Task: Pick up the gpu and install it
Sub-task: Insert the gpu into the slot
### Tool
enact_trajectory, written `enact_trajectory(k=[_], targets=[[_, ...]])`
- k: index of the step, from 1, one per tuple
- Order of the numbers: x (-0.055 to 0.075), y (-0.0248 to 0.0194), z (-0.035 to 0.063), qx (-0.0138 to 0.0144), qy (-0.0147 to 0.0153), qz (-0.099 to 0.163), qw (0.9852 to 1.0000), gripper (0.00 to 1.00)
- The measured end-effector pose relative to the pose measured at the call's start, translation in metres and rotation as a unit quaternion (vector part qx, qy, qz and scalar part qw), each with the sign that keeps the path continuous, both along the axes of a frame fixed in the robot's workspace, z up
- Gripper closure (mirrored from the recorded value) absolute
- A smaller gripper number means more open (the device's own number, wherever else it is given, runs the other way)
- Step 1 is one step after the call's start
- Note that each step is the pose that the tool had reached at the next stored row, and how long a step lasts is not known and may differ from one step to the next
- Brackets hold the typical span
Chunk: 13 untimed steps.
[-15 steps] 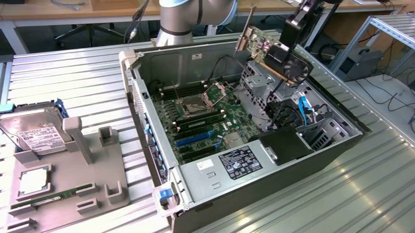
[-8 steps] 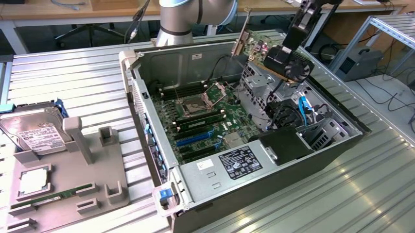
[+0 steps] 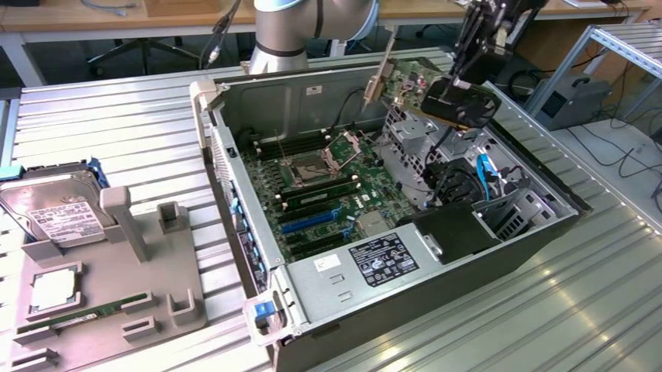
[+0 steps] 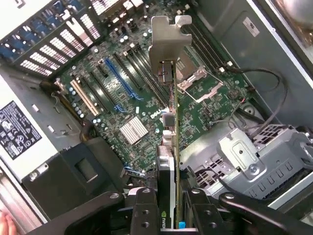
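From the exterior view the whole bench is plain. The open computer case (image 3: 414, 325) lies on its side on the slatted metal table (image 3: 124, 116). At about nine o'clock from it sits a grey tray (image 3: 135, 287) carrying the hard drive (image 3: 52, 205) and a RAM stick (image 3: 104, 310), which the wrist camera doesn't take in. At about one o'clock from the case's middle, the gripper (image 3: 463, 77) hangs over the far corner holding the gpu (image 3: 455, 105). The card is lifted clear of the motherboard (image 3: 321, 186), dark face showing, with its silver bracket (image 3: 385, 66) at the eleven o'clock end. The wrist view adds what that angle can't. It shows the gpu (image 4: 168, 156) edge-on with the bracket (image 4: 164, 39) farthest from the camera. Spread out beneath it are the motherboard (image 4: 122, 98), a blue slot (image 4: 120, 81), a finned heatsink (image 4: 133, 129) and the CPU socket (image 4: 198, 83). The gripper (image 4: 171, 218) is drawn in to a narrow gap, with a finger (image 4: 146, 210) clamped on each side of the card. The card's held end is cut off at the frame edge in the wrist view. In the exterior view the fingertips blur into the black shroud. I can't make out the card's connector edge.
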State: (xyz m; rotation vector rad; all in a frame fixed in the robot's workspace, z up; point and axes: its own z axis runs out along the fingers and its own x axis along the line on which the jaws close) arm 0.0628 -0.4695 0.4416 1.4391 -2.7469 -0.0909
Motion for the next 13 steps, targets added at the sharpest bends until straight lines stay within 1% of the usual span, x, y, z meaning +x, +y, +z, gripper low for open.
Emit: enact_trajectory(k=[1, 2, 3, 4, 5, 7, 8, 10, 11, 12, 13], targets=[[0.0000, 0.0000, -0.0002, 0.0000, 0.0000, 0.018, 0.9998, 0.73], [0.0000, 0.0000, -0.0006, 0.0000, 0.0000, 0.040, 0.9992, 0.73], [0.0000, 0.0000, -0.0007, -0.0001, 0.0000, 0.054, 0.9986, 0.73], [0.0000, 0.0000, -0.0010, 0.0000, 0.0000, 0.075, 0.9972, 0.73], [0.0000, 0.0000, -0.0011, 0.0000, 0.0000, 0.090, 0.9960, 0.73], [0.0000, 0.0000, -0.0014, 0.0000, 0.0000, 0.112, 0.9937, 0.73], [0.0000, 0.0000, -0.0015, 0.0000, 0.0000, 0.125, 0.9921, 0.73], [0.0000, 0.0000, -0.0018, 0.0000, 0.0000, 0.144, 0.9895, 0.73], [0.0000, 0.0000, -0.0020, 0.0000, 0.0000, 0.159, 0.9873, 0.73], [0.0000, 0.0000, -0.0022, -0.0002, 0.0000, 0.187, 0.9824, 0.73], [0.0000, 0.0001, -0.0022, -0.0006, 0.0001, 0.200, 0.9798, 0.73]])
